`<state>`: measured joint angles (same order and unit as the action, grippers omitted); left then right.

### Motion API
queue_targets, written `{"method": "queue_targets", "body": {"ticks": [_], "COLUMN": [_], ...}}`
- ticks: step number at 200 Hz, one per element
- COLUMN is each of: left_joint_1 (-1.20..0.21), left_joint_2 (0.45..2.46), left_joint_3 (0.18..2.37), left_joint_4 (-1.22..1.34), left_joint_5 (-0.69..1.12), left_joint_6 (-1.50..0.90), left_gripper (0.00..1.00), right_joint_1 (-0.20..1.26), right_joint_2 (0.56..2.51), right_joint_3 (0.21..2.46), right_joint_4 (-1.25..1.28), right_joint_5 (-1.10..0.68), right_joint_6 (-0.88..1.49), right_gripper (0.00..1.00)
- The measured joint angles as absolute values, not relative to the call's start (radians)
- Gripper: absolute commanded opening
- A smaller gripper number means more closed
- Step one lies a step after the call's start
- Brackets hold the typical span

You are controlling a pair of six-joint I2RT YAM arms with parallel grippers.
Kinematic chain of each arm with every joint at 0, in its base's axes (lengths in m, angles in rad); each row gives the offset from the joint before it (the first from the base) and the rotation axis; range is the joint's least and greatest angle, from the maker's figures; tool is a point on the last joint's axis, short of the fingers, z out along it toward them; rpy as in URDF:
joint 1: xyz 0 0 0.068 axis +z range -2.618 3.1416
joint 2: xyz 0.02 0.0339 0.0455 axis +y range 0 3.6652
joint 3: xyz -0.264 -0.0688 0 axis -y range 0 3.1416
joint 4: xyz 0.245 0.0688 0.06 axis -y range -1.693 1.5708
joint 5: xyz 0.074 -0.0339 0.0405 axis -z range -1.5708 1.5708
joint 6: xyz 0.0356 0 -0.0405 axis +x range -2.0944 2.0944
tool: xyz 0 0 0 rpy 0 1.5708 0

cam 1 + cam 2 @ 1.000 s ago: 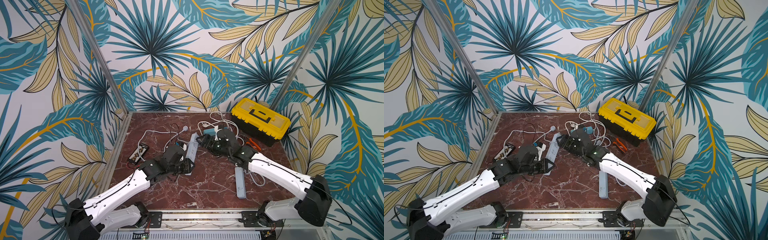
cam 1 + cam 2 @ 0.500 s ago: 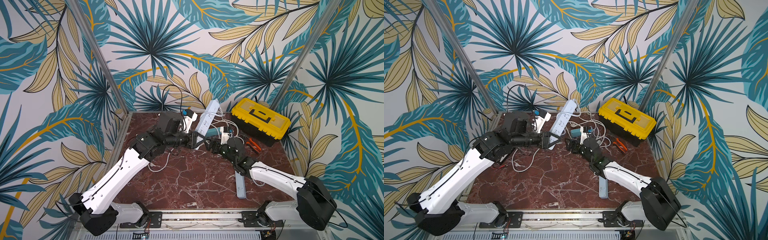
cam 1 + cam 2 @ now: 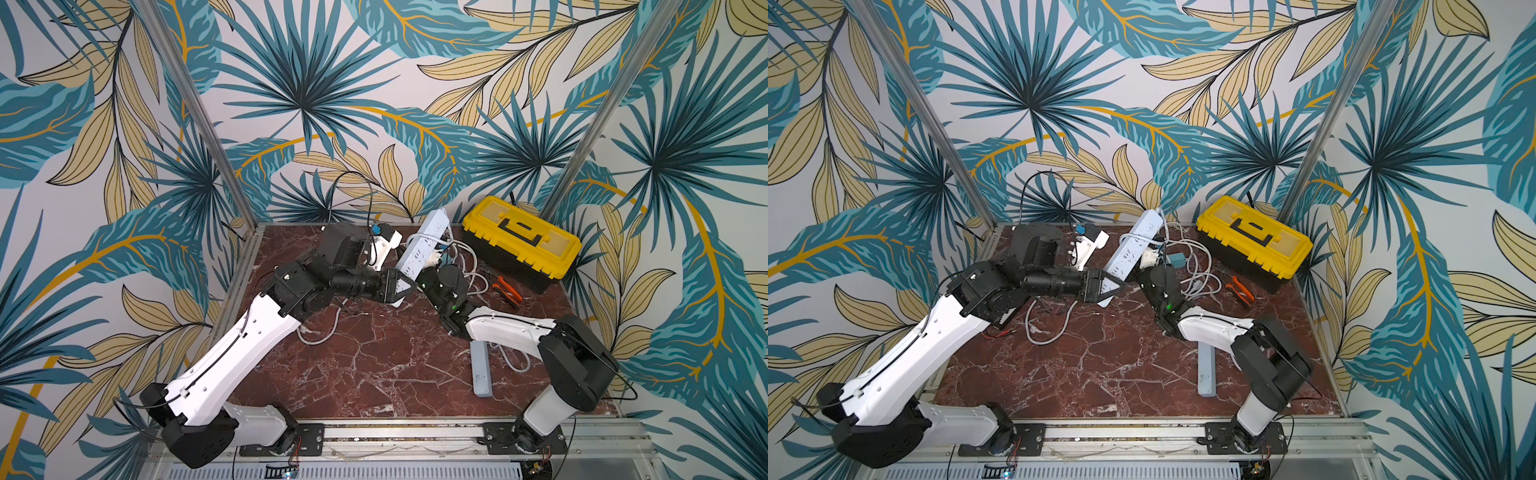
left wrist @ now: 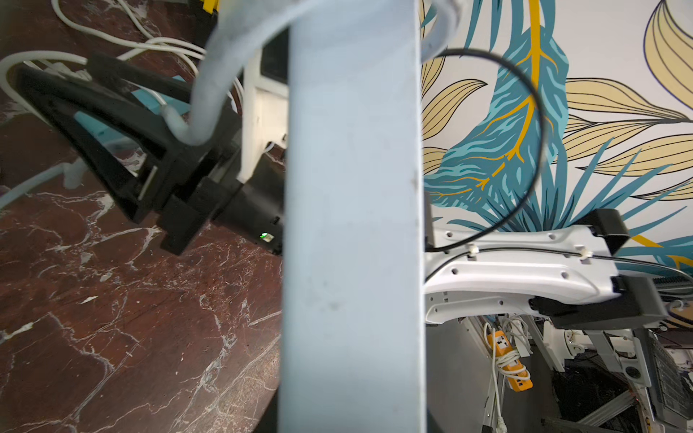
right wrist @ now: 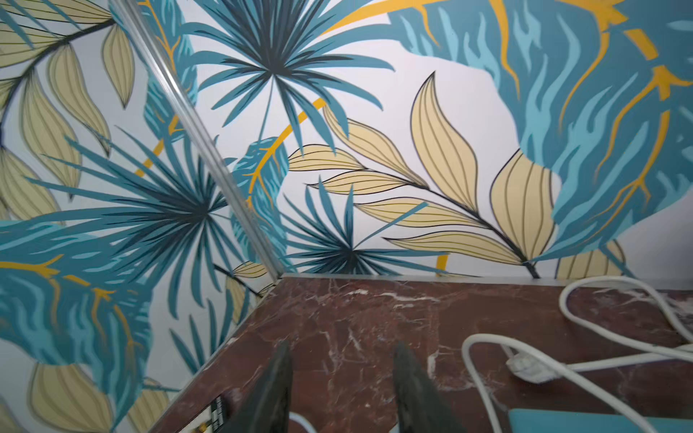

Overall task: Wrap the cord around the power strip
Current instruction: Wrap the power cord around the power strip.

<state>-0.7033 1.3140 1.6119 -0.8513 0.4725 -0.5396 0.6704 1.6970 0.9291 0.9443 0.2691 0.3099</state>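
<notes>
The left gripper clamps the low end of a slim, smooth, pale-blue strip, held aslant above the back of the veined red marble table. Only the left wrist view shows the strip's blank face and the rubbery white cord looping over it. The right gripper, just beside, gapes empty. At right sits a yellow plastic toolbox.

Leaf-patterned walls, aluminium corner posts, red-brown marble tabletop, even light.
</notes>
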Motion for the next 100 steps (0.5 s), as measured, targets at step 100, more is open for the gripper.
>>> {"method": "queue_targets", "body": {"ticks": [100], "left_joint_1": [-0.609], "left_joint_2": [1.214], "left_joint_3": [1.507], "left_joint_4": [-0.785], "left_joint_5": [0.343], "left_joint_6": [-0.437], "left_gripper": [0.00], "right_joint_1": [0.694], "right_joint_2": [1.515], "right_joint_3": [0.712], "right_joint_4": [0.814], "right_joint_5": [0.334], "right_joint_6": [0.244], "right_gripper": [0.04]}}
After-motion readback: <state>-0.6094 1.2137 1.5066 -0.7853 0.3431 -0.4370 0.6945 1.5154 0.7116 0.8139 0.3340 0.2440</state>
